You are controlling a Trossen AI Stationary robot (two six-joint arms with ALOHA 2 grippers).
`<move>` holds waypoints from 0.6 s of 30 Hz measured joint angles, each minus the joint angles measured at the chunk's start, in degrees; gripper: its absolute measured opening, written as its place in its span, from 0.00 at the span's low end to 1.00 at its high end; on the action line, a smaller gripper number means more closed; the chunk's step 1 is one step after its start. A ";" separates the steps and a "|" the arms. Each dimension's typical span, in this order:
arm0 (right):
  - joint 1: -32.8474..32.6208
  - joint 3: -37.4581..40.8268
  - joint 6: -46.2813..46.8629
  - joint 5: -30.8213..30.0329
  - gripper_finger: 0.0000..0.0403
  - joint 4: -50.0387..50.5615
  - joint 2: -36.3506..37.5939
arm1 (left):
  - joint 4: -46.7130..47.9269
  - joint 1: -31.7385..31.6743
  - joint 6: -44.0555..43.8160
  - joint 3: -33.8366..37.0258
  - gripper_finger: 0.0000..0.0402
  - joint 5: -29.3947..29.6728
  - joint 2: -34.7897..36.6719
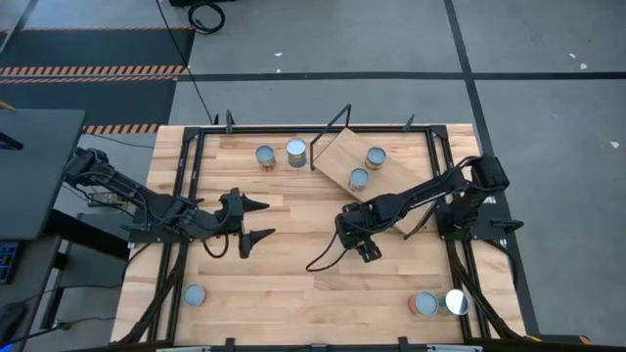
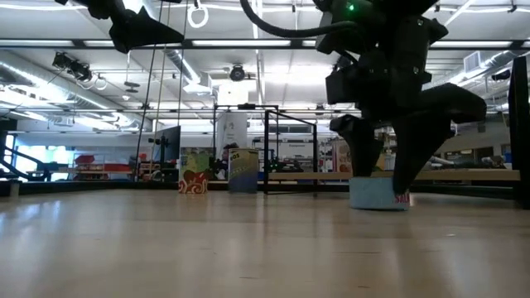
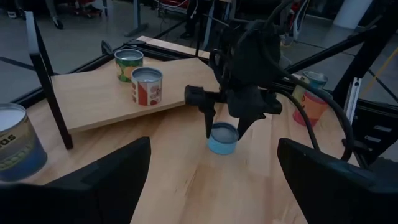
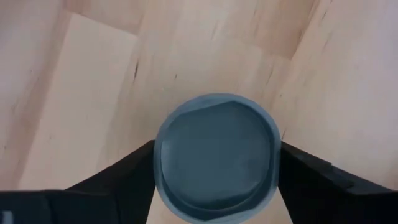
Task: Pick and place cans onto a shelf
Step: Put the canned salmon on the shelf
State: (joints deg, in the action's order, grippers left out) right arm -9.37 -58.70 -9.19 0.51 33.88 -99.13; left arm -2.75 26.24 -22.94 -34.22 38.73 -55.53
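My right gripper [image 1: 362,242] points down over a short pale-blue can [image 3: 222,138] that stands on its base at the tabletop's middle. Its fingers are closed on either side of the can [image 4: 216,155]. My left gripper [image 1: 260,220] is open and empty, level above the table to the left of it. The shelf [image 1: 342,156], a light board on a black wire frame, stands askew at the far side. A greenish can [image 3: 129,64] and a reddish can [image 3: 147,86] stand on it. My right gripper comes at the pale-blue can from above, one finger [image 4: 134,171] beside each side of its round wall [image 4: 163,140]. The fingers touch the wall. The can stands upright on the table.
Two cans [image 1: 265,156] [image 1: 296,152] stand on the table left of the shelf. One can [image 1: 195,295] is at the near left, and two [image 1: 424,303] [image 1: 456,301] are at the near right. A black frame [image 1: 186,176] runs around the tabletop.
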 joint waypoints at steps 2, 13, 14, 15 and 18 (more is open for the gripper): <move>-0.04 -1.04 1.89 -0.02 0.71 0.74 1.71 | 0.00 0.00 -0.41 0.00 0.89 0.00 0.00; 1.98 -1.99 28.59 -11.54 0.71 13.66 21.62 | 0.14 -0.02 -0.59 0.00 0.89 0.01 0.00; 2.71 -2.07 32.33 -12.01 0.71 15.85 23.55 | 0.14 -0.02 -0.45 0.00 0.89 0.01 0.00; 3.50 -2.31 36.25 -12.23 0.71 18.33 25.28 | 0.12 -0.02 -0.41 0.00 0.89 0.01 0.00; 6.48 -3.14 47.41 -13.70 0.71 26.90 29.16 | 0.11 -0.02 -0.39 0.00 0.89 0.01 0.00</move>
State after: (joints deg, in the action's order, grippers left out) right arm -2.89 -61.83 38.22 -13.19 60.78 -69.96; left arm -2.63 26.22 -23.33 -34.22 38.74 -55.53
